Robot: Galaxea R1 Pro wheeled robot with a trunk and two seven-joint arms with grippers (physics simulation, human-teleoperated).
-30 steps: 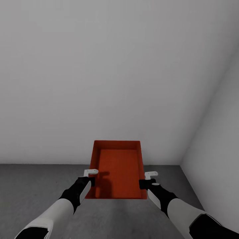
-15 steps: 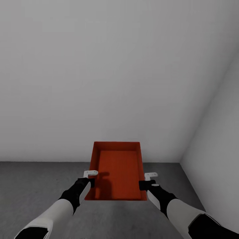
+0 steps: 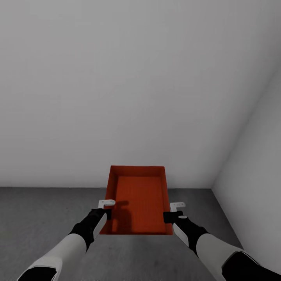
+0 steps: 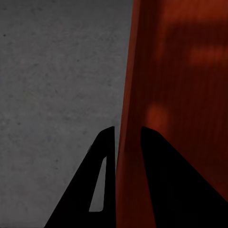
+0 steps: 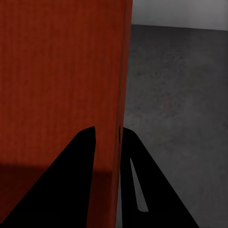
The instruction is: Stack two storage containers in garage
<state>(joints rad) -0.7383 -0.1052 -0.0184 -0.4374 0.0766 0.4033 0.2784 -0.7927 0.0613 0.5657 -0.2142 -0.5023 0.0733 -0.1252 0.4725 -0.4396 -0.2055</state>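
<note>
One orange-red storage container point(image 3: 136, 199) hangs level above the dark grey floor point(image 3: 39, 218) of the garage, held between both arms. My left gripper point(image 3: 107, 213) is shut on its left wall and my right gripper point(image 3: 168, 216) on its right wall. In the left wrist view the gripper point(image 4: 127, 135) has one dark finger on each side of the thin red wall point(image 4: 142, 71). The right wrist view shows the same clamp point(image 5: 107, 133) on the opposite wall point(image 5: 61, 71). The box is empty inside.
A plain pale grey wall point(image 3: 117, 97) rises just beyond the container. A second grey wall point(image 3: 253, 175) meets it in a corner at the right. Rough concrete floor point(image 5: 180, 85) spreads below and to the left.
The line where wall meets floor has risen slightly in the picture, so the camera has shifted. The container and both grippers keep their places relative to each other.
</note>
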